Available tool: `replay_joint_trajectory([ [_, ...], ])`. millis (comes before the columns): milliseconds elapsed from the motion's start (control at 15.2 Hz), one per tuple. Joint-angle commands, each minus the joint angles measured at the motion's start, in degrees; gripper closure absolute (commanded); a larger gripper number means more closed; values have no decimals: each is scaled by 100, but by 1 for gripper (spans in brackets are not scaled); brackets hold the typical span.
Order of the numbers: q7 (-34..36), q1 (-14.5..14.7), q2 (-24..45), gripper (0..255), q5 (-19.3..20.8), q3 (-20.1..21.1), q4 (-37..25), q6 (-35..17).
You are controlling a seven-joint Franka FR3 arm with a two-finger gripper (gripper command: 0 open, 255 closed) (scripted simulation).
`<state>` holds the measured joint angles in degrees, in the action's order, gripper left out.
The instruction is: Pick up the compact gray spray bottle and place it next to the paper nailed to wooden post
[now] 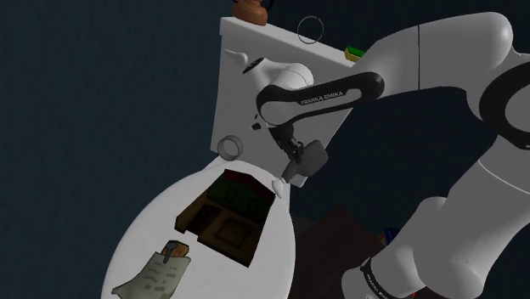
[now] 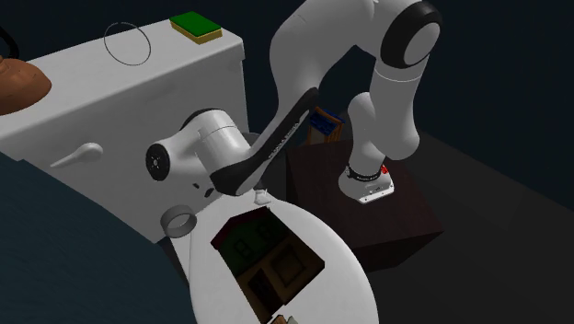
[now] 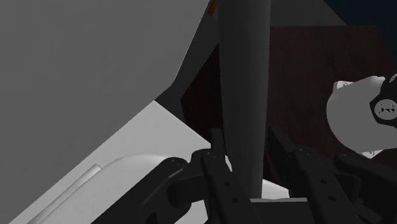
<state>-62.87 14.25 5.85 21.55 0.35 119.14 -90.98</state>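
Bottle (image 3: 245, 76) showed in the wrist view as a dark gray, smooth column rising between the two fingers (image 3: 216, 167) of the gripper (image 3: 247, 143). The fingers were closed in on it from both sides. Contact on one side was hard to make out, but it looked clasped. In the shoulder view the gripper and its gray load hung at mid-frame, in front of the white tank (image 1: 242, 93) and clear of the lid (image 1: 144, 225) below. The paper (image 1: 153, 276), with its brown post (image 1: 176, 250), lay on the lid at the lower left of that frame, well apart from the bottle.

Judging by its look, the bottle was probably light, rigid and slick-sided. Being tall and narrow, it would tip easily once released. The best hold seemed to be on the straight mid-body, below the nozzle, with firm pressure so it could not slide or twist.
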Motion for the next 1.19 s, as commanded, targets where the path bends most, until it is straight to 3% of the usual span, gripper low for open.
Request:
replay_joint_trajectory([
  [0, -38, 4, -65, 255, -2, 1, -82, 145],
  [1122, -433, 41, -490, 255, 8, 31, -876, 1301],
])
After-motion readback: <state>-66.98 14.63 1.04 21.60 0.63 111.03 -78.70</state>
